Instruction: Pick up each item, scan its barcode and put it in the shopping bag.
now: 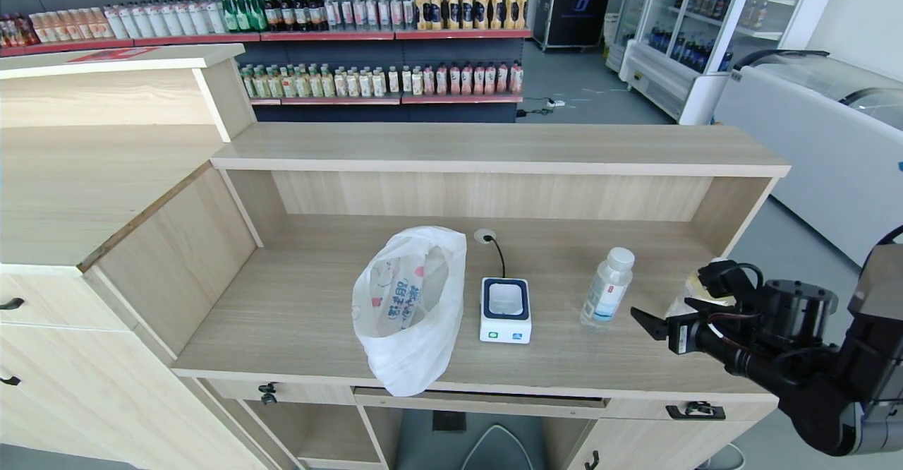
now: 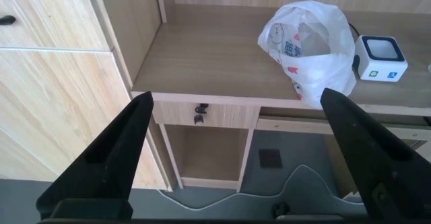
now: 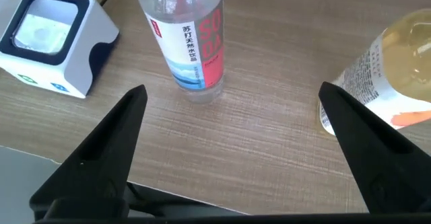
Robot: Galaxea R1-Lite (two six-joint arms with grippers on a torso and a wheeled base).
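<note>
Low at the right edge of the head view, your right gripper (image 1: 674, 300) hangs at the near right end of the counter (image 1: 296, 315). Its claws are spread wide with nothing between them, and the gap faces bare wood between two bottles. Your left gripper (image 2: 237, 97) is also spread and empty, held out in front of the counter's edge on the bag's side. Just beyond the right claw, right of centre, a clear soda water bottle (image 1: 607, 286) stands upright. A bottle of yellowish drink (image 3: 390, 69) stands near it, farther right and partly behind the gripper. At centre sits the white barcode scanner (image 1: 505, 309) with its dark blue rim. Its black cable (image 1: 498, 255) runs back to a round port in the counter. Just left of the scanner, the white shopping bag (image 1: 409, 308) stands with its mouth open and its bottom sagging over the front edge. Across the top of the frame run shelves of bottled drinks (image 1: 381, 11), with a glass-door fridge (image 1: 698, 25) at upper right.
</note>
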